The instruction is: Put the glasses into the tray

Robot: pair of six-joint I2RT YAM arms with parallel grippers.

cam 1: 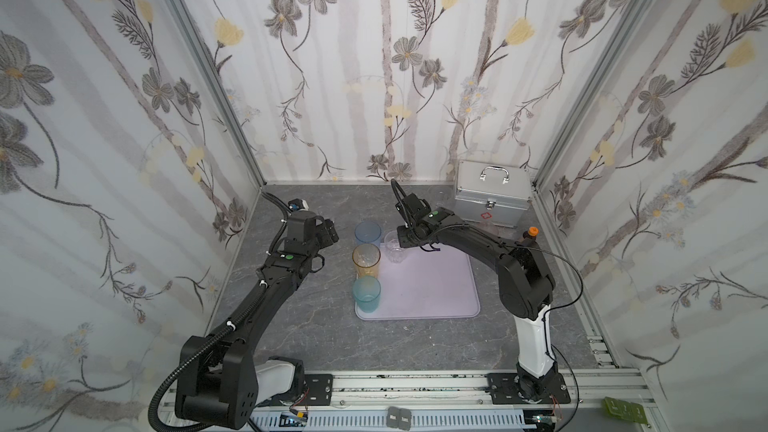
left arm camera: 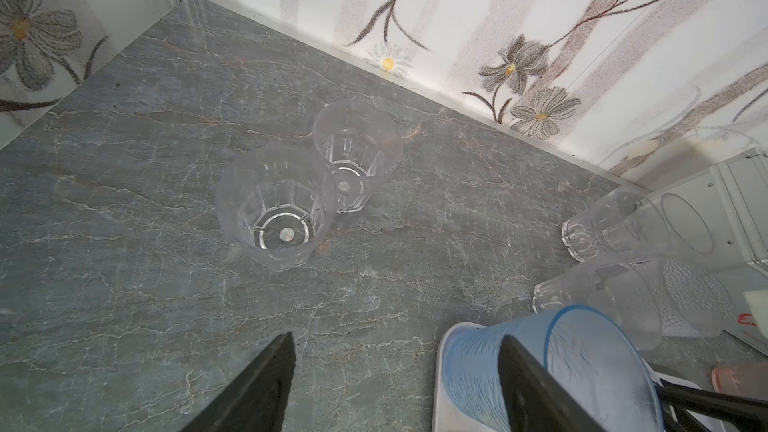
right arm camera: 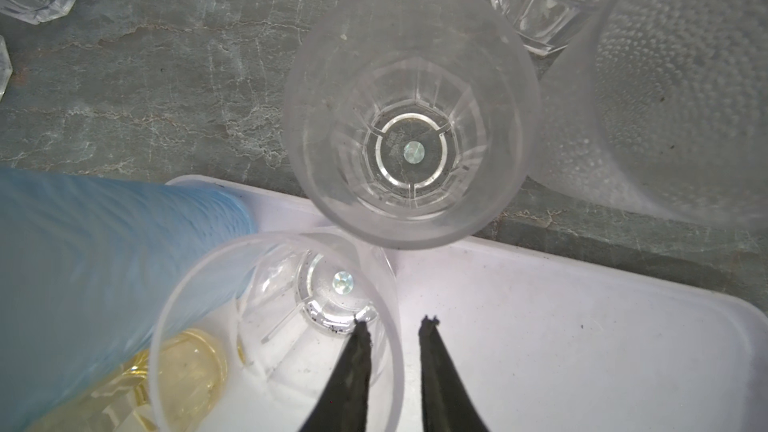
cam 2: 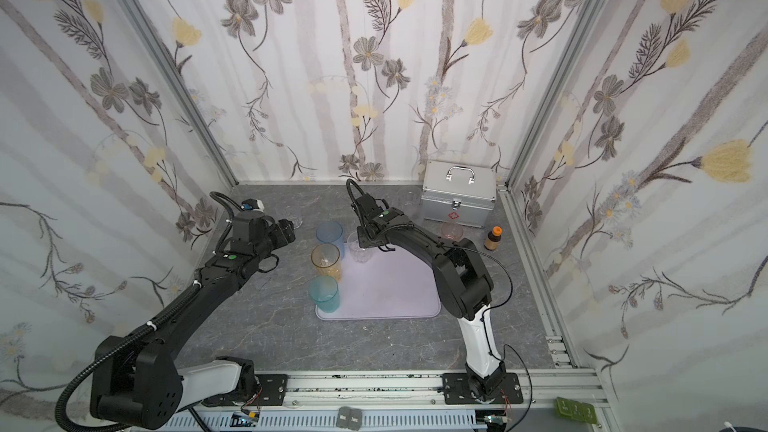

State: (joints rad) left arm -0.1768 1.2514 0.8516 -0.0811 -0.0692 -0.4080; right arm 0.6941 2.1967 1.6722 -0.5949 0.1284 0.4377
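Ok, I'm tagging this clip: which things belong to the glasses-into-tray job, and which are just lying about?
Part of the job:
- lilac tray
- on it: blue tumbler, amber tumbler, teal tumbler, clear tumbler
- off it: four faceted glasses, frosted tumbler, pink glass

Just lying about:
- silver case
- brown bottle

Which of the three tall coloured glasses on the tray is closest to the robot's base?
The teal glass, on the tray's near left corner. The amber glass stands behind it, the blue glass farthest back.
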